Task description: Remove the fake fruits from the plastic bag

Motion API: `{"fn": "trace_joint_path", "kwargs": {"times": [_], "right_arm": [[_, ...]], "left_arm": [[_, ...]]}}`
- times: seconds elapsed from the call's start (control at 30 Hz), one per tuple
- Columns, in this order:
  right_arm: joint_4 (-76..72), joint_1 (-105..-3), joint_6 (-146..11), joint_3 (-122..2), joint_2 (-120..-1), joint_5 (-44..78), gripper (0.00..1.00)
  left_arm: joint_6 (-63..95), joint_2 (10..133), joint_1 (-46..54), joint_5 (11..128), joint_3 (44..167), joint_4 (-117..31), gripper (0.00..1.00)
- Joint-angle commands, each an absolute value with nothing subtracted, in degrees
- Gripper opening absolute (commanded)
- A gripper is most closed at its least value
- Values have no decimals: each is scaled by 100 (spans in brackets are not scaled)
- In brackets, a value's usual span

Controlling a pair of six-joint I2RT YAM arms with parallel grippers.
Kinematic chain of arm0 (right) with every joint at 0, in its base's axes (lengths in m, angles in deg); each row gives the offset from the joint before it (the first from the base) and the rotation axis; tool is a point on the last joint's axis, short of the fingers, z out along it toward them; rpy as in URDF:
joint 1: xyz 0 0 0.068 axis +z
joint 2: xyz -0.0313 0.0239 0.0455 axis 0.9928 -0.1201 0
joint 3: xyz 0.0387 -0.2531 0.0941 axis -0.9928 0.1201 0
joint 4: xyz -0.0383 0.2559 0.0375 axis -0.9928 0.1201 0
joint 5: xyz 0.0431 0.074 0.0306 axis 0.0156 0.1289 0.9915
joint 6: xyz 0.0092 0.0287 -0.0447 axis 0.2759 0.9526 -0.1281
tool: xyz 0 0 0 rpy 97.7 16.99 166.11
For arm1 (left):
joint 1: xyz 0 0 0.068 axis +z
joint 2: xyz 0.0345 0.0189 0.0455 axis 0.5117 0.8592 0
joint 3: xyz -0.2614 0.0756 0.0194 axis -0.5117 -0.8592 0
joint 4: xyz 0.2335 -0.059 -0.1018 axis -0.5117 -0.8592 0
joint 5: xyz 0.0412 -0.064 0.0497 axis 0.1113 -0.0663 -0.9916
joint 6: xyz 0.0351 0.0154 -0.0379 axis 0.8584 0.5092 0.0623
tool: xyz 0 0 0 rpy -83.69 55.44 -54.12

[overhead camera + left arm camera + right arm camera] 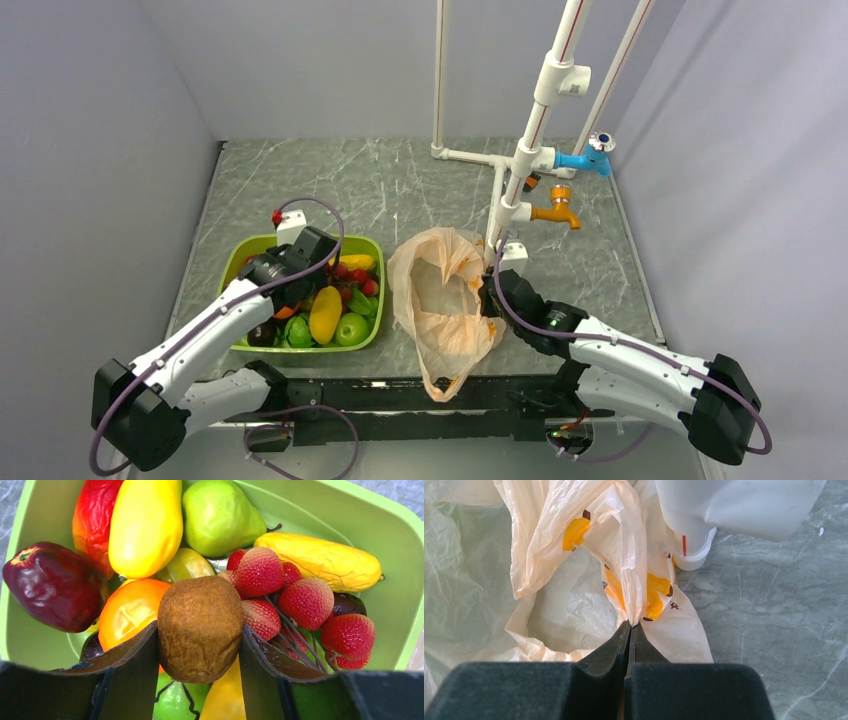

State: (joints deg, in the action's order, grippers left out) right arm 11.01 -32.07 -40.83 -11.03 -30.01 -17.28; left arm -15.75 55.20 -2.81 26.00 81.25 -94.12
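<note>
My left gripper [303,265] is over the green tub [238,258] and is shut on a brown kiwi-like fruit [200,627], which sits between both fingers just above the pile. Under it in the tub lie a bunch of red balls [305,600], a round orange [127,607] and other fruits. The peach-orange plastic bag [440,300] lies open on the table to the right of the tub. No fruit shows inside it. My right gripper [492,292] is shut on a fold of the bag's right rim [624,580], and its jaws [630,624] pinch the film.
The tub [400,530] also holds a yellow mango [145,525], a green pear [220,515], a long yellow fruit [320,560] and a dark red fruit [52,585]. A white pipe frame [530,150] with a blue tap [590,158] and an orange tap [558,212] stands just behind the bag.
</note>
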Motion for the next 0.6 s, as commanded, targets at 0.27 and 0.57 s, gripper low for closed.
{"fn": "trace_joint_path", "kwargs": {"times": [0.27,0.57], "right_arm": [[1064,-3201,-4002,-1033,-2812,-1756,0],[989,-3203,-4023,-1058,-2872,-1667,0]], "left_arm": [[-1184,6137,215,3097,8494,-9125,77],[-1253,5353,230,3534,8549,-9311,99]]}}
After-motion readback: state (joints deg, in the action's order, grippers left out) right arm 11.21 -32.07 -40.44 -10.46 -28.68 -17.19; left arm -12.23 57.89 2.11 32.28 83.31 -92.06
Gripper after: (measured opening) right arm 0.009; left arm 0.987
